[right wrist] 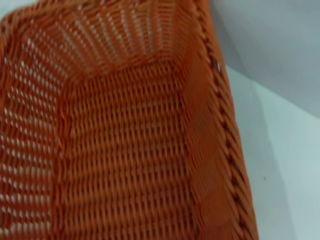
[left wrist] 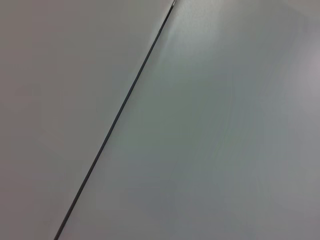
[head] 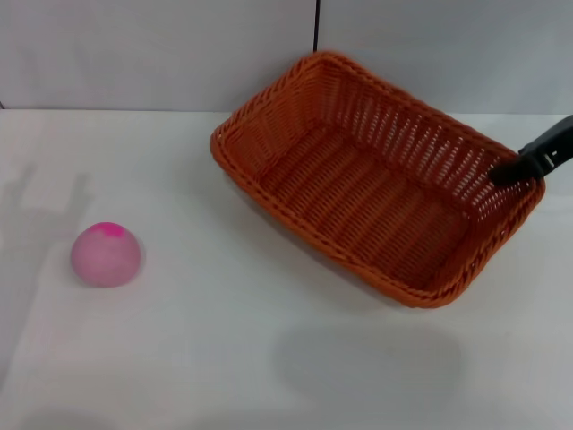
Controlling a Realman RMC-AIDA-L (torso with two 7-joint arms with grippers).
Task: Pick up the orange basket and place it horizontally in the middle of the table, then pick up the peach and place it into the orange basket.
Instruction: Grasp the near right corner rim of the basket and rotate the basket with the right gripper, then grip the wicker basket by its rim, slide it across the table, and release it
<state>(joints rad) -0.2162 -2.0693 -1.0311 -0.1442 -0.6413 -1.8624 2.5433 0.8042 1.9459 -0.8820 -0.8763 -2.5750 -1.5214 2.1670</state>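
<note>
The orange basket (head: 358, 197) stands at an angle on the right half of the white table (head: 179, 358), and a shadow lies apart from it on the tabletop nearer to me. My right gripper (head: 515, 170) reaches in from the right edge, shut on the basket's right rim. The right wrist view looks down into the empty woven inside of the basket (right wrist: 125, 150). The peach (head: 106, 254), pale pink with a magenta blotch on top, rests on the table at the left, far from the basket. My left gripper is out of view.
A grey wall with a dark vertical seam (head: 316, 25) stands behind the table; the left wrist view shows only a grey panel with a seam (left wrist: 115, 120). A strip of white table (right wrist: 290, 160) shows beside the basket in the right wrist view.
</note>
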